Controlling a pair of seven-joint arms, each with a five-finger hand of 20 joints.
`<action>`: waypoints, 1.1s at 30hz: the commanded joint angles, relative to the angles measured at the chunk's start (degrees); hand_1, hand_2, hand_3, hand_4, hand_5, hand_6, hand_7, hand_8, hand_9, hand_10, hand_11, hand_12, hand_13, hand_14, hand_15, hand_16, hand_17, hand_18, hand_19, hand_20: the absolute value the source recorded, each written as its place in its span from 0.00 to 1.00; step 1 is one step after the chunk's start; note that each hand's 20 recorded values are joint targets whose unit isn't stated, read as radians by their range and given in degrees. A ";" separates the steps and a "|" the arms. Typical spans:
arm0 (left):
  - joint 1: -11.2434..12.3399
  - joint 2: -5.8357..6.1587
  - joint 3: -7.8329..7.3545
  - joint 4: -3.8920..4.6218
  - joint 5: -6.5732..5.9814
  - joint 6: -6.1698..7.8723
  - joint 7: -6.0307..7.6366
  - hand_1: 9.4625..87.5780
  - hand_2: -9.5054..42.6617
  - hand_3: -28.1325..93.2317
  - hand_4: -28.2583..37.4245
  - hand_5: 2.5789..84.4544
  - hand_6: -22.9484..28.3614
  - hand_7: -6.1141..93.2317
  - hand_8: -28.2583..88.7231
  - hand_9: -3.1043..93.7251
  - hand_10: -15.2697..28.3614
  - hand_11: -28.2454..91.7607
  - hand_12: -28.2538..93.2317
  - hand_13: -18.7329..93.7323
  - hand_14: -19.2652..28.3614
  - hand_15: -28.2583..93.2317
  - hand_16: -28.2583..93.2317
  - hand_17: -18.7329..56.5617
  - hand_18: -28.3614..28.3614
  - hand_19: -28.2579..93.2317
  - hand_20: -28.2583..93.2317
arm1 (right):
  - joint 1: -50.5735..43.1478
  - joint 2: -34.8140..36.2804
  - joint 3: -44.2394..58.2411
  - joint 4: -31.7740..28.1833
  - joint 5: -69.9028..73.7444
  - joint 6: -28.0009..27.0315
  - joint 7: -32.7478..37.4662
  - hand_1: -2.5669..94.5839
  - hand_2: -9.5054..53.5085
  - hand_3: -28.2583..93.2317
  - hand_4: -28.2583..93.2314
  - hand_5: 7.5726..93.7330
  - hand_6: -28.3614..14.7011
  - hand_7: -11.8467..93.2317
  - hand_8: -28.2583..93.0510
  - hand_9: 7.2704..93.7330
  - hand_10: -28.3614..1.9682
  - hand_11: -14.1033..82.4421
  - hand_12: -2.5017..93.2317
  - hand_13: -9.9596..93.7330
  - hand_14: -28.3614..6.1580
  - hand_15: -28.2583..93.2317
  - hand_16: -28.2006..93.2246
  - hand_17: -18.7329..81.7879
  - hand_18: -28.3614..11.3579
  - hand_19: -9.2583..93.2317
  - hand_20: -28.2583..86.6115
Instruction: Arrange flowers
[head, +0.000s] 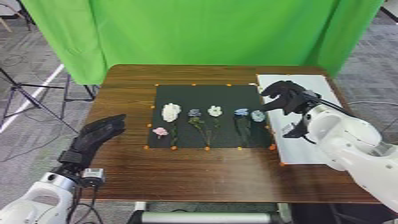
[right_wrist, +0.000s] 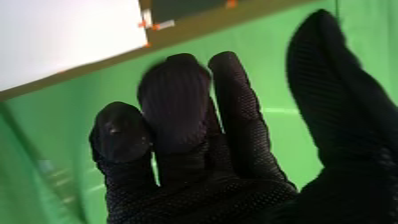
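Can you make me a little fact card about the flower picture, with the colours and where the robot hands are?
Flowers: a pink one, plus white and blue ones, in a row
Under them: black mat
Beside the mat: white sheet, on the right
Right hand: open, near the blue flower at the row's right end
Left hand: open, left of the mat
Behind: green curtain

Flowers (head: 171, 112) on the mat (head: 231, 96), left of the sheet (head: 303, 156)
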 joint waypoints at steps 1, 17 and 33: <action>0.28 0.23 0.10 0.02 -0.41 0.56 0.84 0.26 0.16 0.73 0.16 0.46 0.44 0.17 0.18 0.42 0.66 0.37 0.33 0.44 0.79 0.37 0.24 0.28 0.76 0.31 0.35 | -17.81 -2.89 23.15 -5.59 18.69 6.96 -9.29 0.39 0.11 0.75 0.11 0.56 0.62 0.25 0.18 0.58 0.45 0.23 0.23 0.78 0.51 0.66 0.46 0.55 0.21 0.84 0.69; 0.84 2.40 2.79 -2.42 -2.25 8.81 8.92 0.24 0.18 0.75 0.12 0.51 0.49 0.18 0.18 0.47 0.67 0.38 0.31 0.44 0.73 0.32 0.21 0.32 0.64 0.27 0.33 | -37.97 -29.56 39.10 -12.05 58.05 -2.06 -36.22 0.13 0.20 0.79 0.10 0.34 0.64 0.15 0.19 0.32 0.45 0.17 0.18 0.35 0.43 0.27 0.40 0.33 0.35 0.11 0.50; 4.42 -1.38 1.93 -6.00 -1.50 7.57 8.46 0.21 0.19 0.76 0.10 0.51 0.49 0.18 0.18 0.47 0.68 0.38 0.31 0.42 0.70 0.30 0.21 0.30 0.62 0.28 0.32 | -45.66 -38.57 38.09 -9.98 52.16 -3.90 -38.01 0.07 0.21 0.82 0.10 0.36 0.66 0.15 0.18 0.32 0.49 0.18 0.16 0.32 0.48 0.26 0.36 0.31 0.35 0.10 0.46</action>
